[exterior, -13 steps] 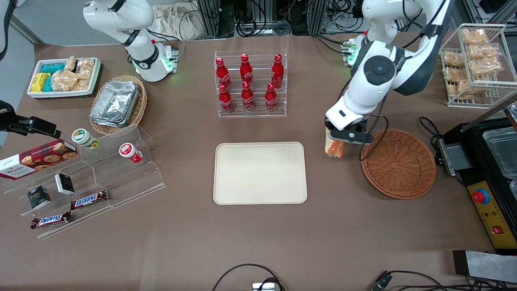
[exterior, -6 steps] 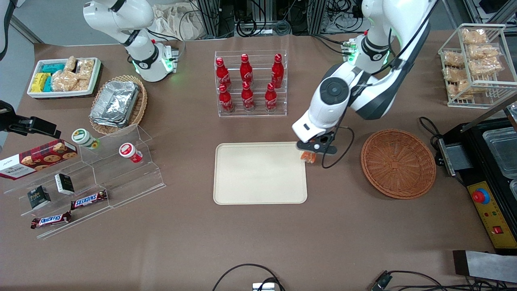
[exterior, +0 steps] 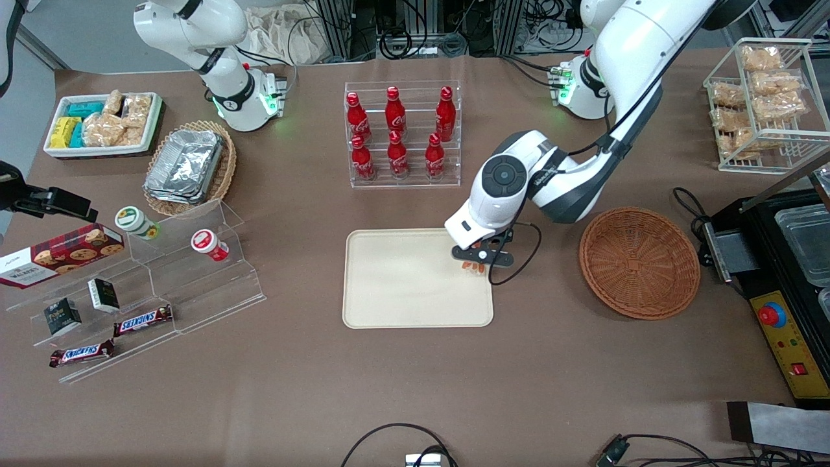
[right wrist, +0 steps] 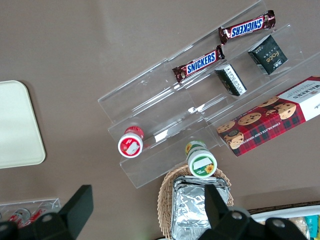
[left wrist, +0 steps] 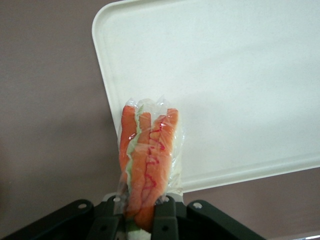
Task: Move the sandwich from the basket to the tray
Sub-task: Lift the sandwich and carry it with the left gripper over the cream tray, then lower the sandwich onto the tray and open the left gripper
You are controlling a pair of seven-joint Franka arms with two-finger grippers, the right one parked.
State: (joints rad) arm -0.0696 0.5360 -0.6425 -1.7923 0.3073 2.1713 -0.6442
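My left gripper (exterior: 478, 258) is shut on the sandwich (exterior: 474, 266), a plastic-wrapped wedge with orange-red and green layers. It hangs just above the cream tray (exterior: 402, 285), over the tray's end nearest the working arm. In the left wrist view the sandwich (left wrist: 147, 160) sticks out from between the black fingers (left wrist: 165, 212) of the gripper (left wrist: 141, 204), with the tray (left wrist: 225, 75) corner and rim right beneath it. The reddish-brown wicker basket (exterior: 639, 263) sits empty on the table toward the working arm's end. The right wrist view catches one edge of the tray (right wrist: 15, 125).
A clear rack of red cola bottles (exterior: 402, 133) stands farther from the camera than the tray. Toward the parked arm's end are an acrylic shelf with snacks (exterior: 149, 285), a tan basket of foil containers (exterior: 188, 168) and a white bin (exterior: 104, 123). A black machine (exterior: 791, 272) stands beside the basket.
The left arm has carried the sandwich from beside the basket, past the tray's corner, to over the tray's end, and it hangs lower now. The grip has stayed shut.
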